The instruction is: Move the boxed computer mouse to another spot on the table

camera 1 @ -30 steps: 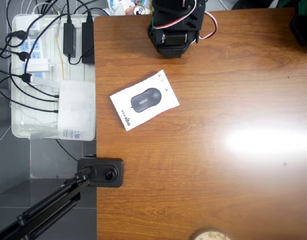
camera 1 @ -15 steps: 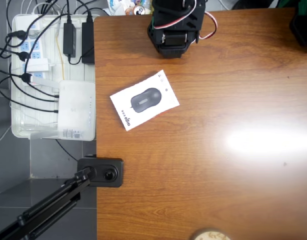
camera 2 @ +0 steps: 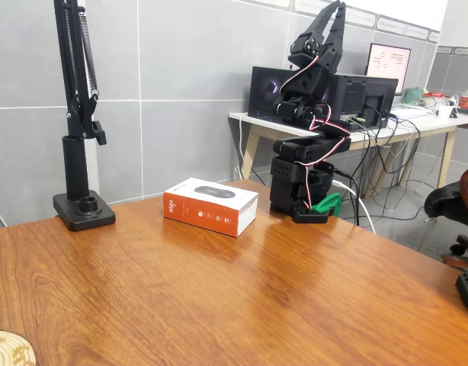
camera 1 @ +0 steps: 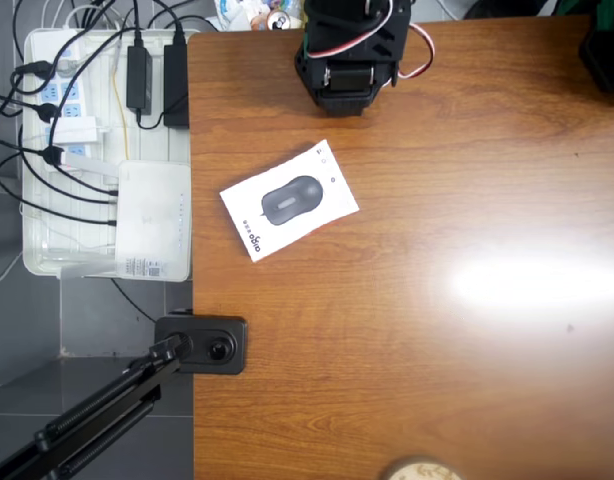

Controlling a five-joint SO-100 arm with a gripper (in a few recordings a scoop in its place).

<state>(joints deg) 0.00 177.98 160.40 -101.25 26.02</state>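
Change log, overhead view: none recorded across the three pictures. Box (camera 1: 289,200) holds the same place and the same tilt on the table (camera 1: 437,350), at about 7 o'clock from the arm base (camera 1: 349,60), which has not shifted either. Entry closed with no movement of any item.

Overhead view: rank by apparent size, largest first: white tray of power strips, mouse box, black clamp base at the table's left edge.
1. White tray
2. Boxed computer mouse
3. Black clamp base

The gaps are clear, so no ties.
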